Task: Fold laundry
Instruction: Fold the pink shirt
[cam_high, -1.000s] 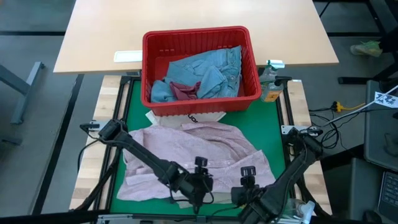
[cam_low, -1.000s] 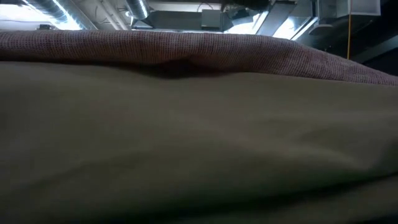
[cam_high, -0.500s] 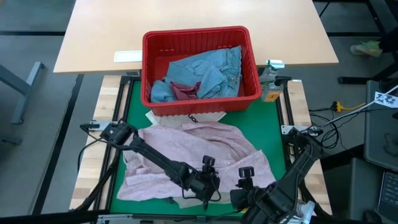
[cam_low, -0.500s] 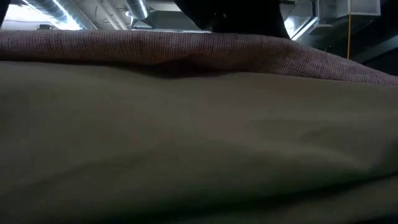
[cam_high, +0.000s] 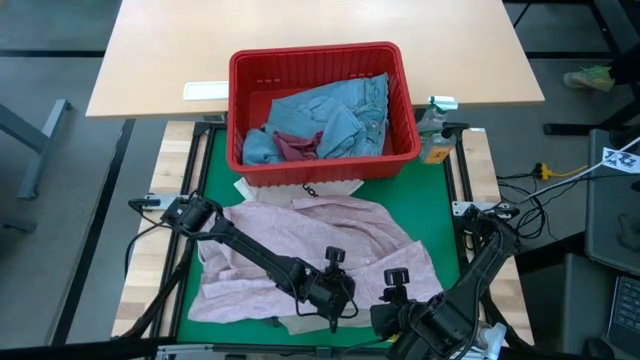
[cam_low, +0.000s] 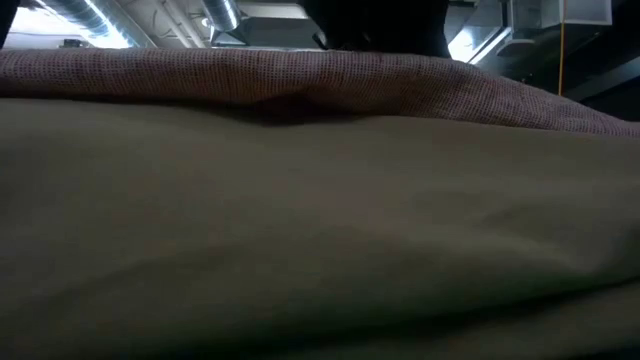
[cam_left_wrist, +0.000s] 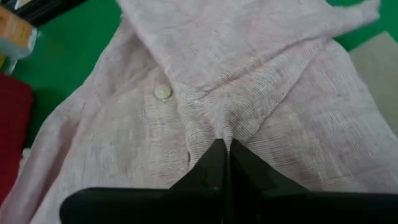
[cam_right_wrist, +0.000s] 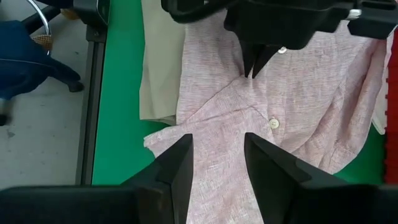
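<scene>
Two arms bend over the near half of the table in the high view, where the mottled pink top (cam_high: 320, 255) lies spread and rumpled on the green mat (cam_high: 212, 170), with the beige trousers (cam_high: 300, 322) peeking out beneath its near edge. The left gripper (cam_high: 337, 312) pinches the middle of the top; the right gripper (cam_high: 392, 318) waits just beside it. Behind, the red plastic basket (cam_high: 318, 165) holds the light blue denim jeans (cam_high: 335, 115).

The low view shows mostly cloth: beige fabric fills most of it, with pink weave along the fabric's upper edge and the ceiling above.

In the left wrist view the left gripper's fingers are pressed together, pinching a small ridge of the pink top near a white button (cam_left_wrist: 162, 92). The weave puckers toward the pinch, so the cloth looks thin, light and limp; a lifted point will likely drag and sag rather than hold shape.

The right wrist view shows the right gripper's fingers spread above the cloth. A hem corner or the button placket looks like the soundest place to grasp.
</scene>
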